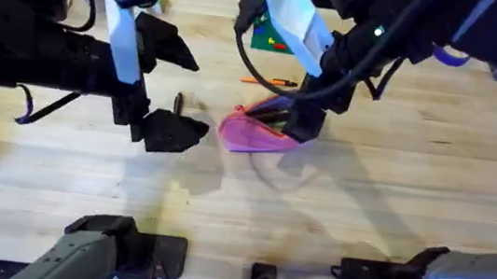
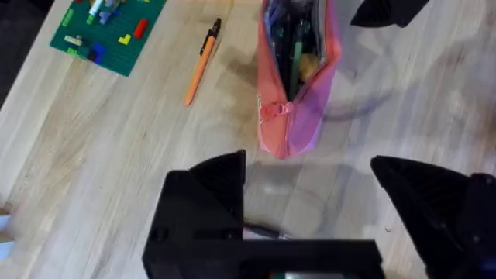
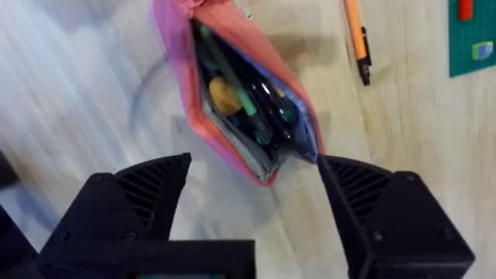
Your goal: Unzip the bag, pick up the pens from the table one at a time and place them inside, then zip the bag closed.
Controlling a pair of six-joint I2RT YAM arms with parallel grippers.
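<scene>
1. Overhead view: a pink bag (image 1: 254,131) lay on the light wooden table (image 1: 334,215), nearer the far edge than the near edge and about midway between the side edges. Its zip was open, with pens (image 1: 274,117) showing inside. One orange pen (image 1: 269,82) lay on the table beyond the bag, between it and a green board (image 1: 266,36) at the far edge. The left gripper (image 1: 166,83) hung over the table beside the bag's closed end, its black fingers spread wide and holding nothing. The right gripper (image 1: 313,109) was over the bag's open end, but I cannot tell its jaw state from here.

2. Left wrist view: the left gripper's (image 2: 310,182) two fingers stood wide apart and empty, just short of the bag (image 2: 298,85). The orange pen (image 2: 201,62) lay beside the bag, the green board (image 2: 108,31) farther off.

3. Right wrist view: the right gripper's (image 3: 256,174) fingers were wide apart, empty, at either side of the bag's (image 3: 232,93) open end. Green and dark pens (image 3: 256,101) lay inside it. The orange pen (image 3: 357,39) lay apart on the table.
</scene>
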